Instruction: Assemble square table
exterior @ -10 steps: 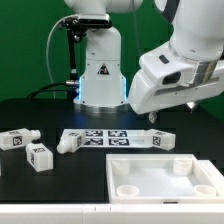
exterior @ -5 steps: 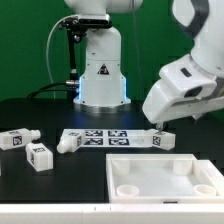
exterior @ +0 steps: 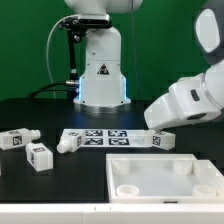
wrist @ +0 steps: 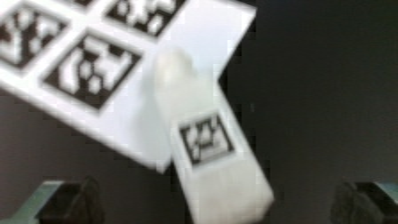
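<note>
Over the exterior view's right end of the marker board (exterior: 100, 137), we have dropped our hand (wrist: 210, 200), spread wide and empty, above a table leg (wrist: 205, 130) lying on the bench (exterior: 30, 110), ready to grasp it.

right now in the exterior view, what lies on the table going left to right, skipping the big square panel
first leg → second leg → third leg → marker board → fourth leg
</note>
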Available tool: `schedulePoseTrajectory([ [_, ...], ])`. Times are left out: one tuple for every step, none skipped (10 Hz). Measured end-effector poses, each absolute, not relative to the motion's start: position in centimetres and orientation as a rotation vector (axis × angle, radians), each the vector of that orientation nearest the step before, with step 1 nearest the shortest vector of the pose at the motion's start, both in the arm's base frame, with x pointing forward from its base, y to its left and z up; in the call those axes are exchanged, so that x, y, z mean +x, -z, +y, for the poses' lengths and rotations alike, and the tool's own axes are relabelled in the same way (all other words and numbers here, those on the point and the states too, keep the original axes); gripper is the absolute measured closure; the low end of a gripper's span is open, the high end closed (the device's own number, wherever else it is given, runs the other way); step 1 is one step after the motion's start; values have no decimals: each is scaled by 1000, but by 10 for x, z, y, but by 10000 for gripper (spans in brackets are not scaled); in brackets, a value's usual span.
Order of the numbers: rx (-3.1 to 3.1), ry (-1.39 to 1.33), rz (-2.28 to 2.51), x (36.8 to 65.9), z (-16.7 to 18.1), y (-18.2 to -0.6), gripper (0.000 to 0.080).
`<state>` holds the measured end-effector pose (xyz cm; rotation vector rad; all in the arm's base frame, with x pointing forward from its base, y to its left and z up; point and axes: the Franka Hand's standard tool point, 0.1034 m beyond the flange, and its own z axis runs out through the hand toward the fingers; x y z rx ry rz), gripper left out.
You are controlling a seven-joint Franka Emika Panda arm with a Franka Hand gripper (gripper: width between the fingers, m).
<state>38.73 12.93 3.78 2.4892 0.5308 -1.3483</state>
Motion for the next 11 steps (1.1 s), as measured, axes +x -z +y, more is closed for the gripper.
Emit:
schedulePoseTrajectory([
  [2444,1399,529,386,133,-29,150],
  [2442,1409,519,389,131,-27,150],
  [2447,1405,517,390,131,-29,150],
  [2446,1407,516,390,130,-28,150],
  [2446,1401,522,389,129,-25,150],
  [2445,1394,529,386,126,-20,150],
  [2444,1388,536,384,123,-16,150],
  [2453,1379,539,384,122,-12,150],
  [2459,1362,544,384,124,-10,150],
  [2463,1354,559,384,129,-8,150],
  [2469,1347,558,385,129,-7,150],
])
